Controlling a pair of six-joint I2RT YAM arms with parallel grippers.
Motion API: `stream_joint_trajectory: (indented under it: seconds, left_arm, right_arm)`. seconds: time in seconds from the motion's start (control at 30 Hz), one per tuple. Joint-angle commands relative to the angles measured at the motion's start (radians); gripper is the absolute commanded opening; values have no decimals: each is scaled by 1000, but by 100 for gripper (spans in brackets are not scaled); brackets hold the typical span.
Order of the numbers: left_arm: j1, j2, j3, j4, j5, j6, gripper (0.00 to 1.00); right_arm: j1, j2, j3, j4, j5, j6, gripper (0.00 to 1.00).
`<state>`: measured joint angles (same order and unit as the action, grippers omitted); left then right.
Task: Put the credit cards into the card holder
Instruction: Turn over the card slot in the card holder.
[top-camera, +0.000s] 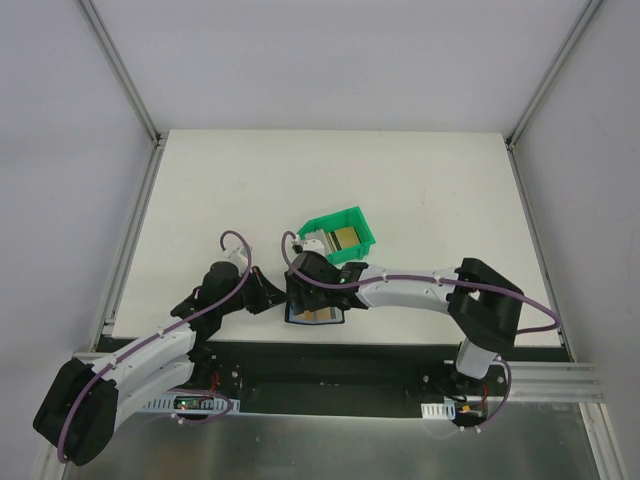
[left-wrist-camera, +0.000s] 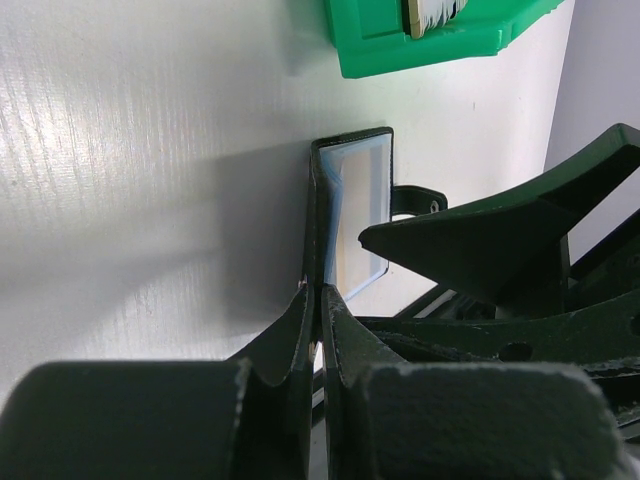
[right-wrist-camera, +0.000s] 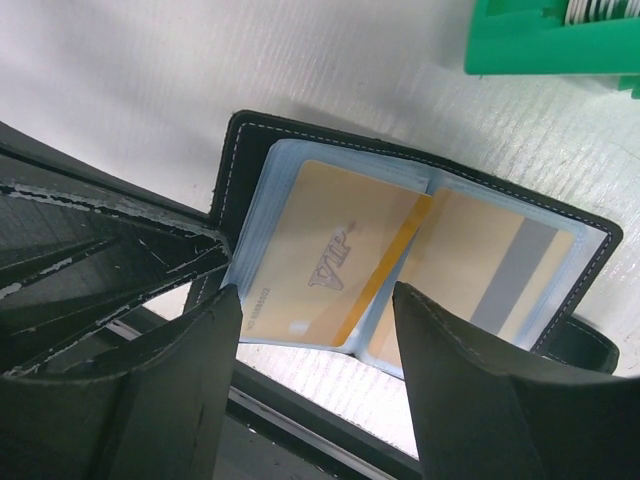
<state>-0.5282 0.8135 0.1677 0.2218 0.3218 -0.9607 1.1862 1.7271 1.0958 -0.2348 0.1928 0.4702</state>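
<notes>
Black holder (top-camera: 316, 316) lies opened flat at the near edge of the table (top-camera: 420, 180), near the green bin (top-camera: 368, 232) but not touching it.

**Left arm.** It reaches from its base at bottom left, low and forward to the right, with a purple cable (top-camera: 232, 238) looped above the wrist. The left gripper (left-wrist-camera: 320, 290) has its jaws closed tight on the holder's left edge. The left wrist view shows that cover and its clear sleeve almost edge-on.

**Right arm.** The elbow stands raised at the right and the white forearm runs leftward across the near edge to the holder. The right gripper (right-wrist-camera: 312, 298) hangs over the open holder with its jaws spread wide and nothing between them. Its fingers (right-wrist-camera: 170, 390) are dark and broad.

**Task items.** A gold card (right-wrist-camera: 320, 250) with an orange band sits in the left sleeve. A striped card (right-wrist-camera: 495, 280), gold with a grey bar, sits in the right sleeve. More cards (top-camera: 344, 238), gold and white, stand in the bin.

**Surface and room.** The table is white with a fine ribbed texture. Plain grey walls (top-camera: 320, 60) enclose it on three sides. A metal frame (top-camera: 120, 70) runs along the corners, and a black mounting strip lies in front of the arm bases.
</notes>
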Motion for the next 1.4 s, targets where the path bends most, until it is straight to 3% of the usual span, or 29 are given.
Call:
stream_joint_trajectory:
  seconds: [0.0,0.43,0.73,0.8,1.37]
  left_arm:
    - [7,1,13,27,10,-4,0]
    - [8,-8,16,28,13,-7,0]
    - [7,-10,6,28,8,-7,0]
    - [7,-13,0,25,3,-12,0]
    - [8,-20,-16,16,-13,-16,0]
  right_arm:
    - [-2,0,44,9,-7,10,65]
    - [15,98,156,-155,34,4,66]
    - [26,72,174,-204,100,-15,57]
    - [27,60,173,-221,117,-18,52]
    - [47,20,179,-310,223,-30,45]
